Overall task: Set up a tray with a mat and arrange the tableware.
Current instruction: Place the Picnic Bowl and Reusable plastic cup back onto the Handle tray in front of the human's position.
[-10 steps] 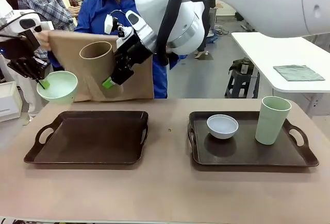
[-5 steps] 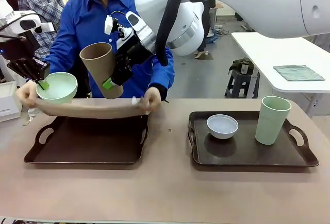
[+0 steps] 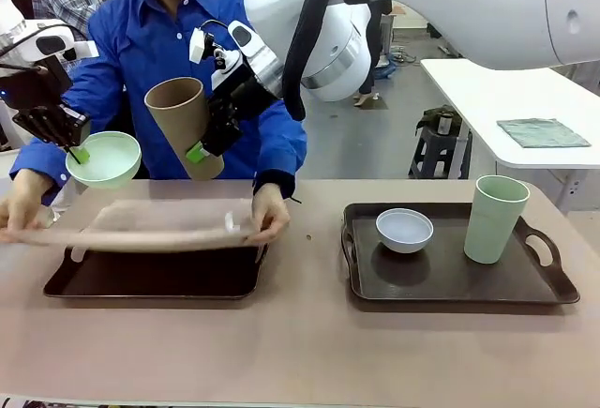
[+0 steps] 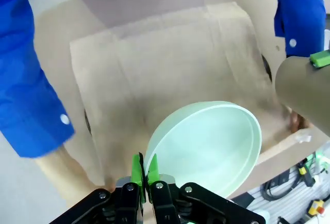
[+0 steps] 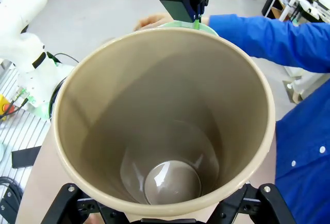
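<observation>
— What has changed over the last second?

— Mostly the mat [image 3: 159, 225]. A second ago the person held it upright against their chest, behind the tan-brown cup [image 3: 183, 127]. Half a second ago it was down at the far rim of the left tray [image 3: 150, 281]. Now it is stretched almost flat, left of centre in the front view, covering the tray's far half. I cannot tell whether it touches the tray.

— And the person's hands?

— One hand [image 3: 21, 206] grips the mat at the left edge of the frame and the other hand [image 3: 267, 216] holds it by the tray's right rim. Both have come down with the mat.

— Did the grippers move?

— Hardly. The left gripper [image 3: 77, 153] stays at the upper left, its green pads pressed together on the rim of the mint-green bowl [image 3: 105, 159], which it holds in the air above the mat. The left wrist view shows that pinch close up, at the bowl's [image 4: 211, 147] lower left edge, with the mat spread below.

— The right one?

— The right gripper [image 3: 208, 141] is still up at centre left. Its fingers are spread wide around the tilted tan-brown cup, clamping its lower part. The right wrist view looks straight into that cup's [image 5: 165, 131] open mouth.

— The rest of the tableware?

— It is unchanged. The white bowl [image 3: 404, 229] and the pale-green cup [image 3: 494, 219] stand apart on the right tray [image 3: 553, 288].
</observation>
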`<state>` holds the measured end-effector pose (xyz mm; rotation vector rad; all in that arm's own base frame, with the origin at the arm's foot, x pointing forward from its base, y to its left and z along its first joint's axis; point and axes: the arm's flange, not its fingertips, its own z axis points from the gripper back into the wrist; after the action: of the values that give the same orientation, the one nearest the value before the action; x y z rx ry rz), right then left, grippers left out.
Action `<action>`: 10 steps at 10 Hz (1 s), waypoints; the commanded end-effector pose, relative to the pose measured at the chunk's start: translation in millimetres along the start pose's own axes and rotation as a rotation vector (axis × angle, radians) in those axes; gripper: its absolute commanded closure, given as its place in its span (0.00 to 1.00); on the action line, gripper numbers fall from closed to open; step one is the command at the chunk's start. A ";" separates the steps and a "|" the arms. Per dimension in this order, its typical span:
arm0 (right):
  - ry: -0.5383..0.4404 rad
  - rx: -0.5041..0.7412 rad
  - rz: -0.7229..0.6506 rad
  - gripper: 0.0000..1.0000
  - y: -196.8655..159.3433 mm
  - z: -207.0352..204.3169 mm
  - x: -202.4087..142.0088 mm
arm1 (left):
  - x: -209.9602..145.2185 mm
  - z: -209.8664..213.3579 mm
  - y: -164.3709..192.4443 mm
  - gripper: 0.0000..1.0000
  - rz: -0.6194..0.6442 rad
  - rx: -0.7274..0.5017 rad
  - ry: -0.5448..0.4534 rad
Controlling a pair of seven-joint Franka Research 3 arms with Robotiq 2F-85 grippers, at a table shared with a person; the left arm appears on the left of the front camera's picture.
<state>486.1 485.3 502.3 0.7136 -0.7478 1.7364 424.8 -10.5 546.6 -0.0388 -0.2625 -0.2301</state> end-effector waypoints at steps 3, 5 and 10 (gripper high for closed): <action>-0.001 0.001 0.006 1.00 -0.6 1.1 0.3 | 0.6 0.2 -0.7 1.00 0.005 -0.007 -0.014; -0.001 0.001 0.006 1.00 -0.6 1.1 0.3 | 0.6 0.2 -0.7 1.00 0.005 -0.007 -0.014; -0.001 0.001 0.006 1.00 -0.6 1.1 0.3 | 0.6 0.2 -0.7 1.00 0.005 -0.007 -0.014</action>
<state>486.2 485.4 502.2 0.7133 -0.7476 1.7365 424.8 -10.5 546.6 -0.0388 -0.2626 -0.2300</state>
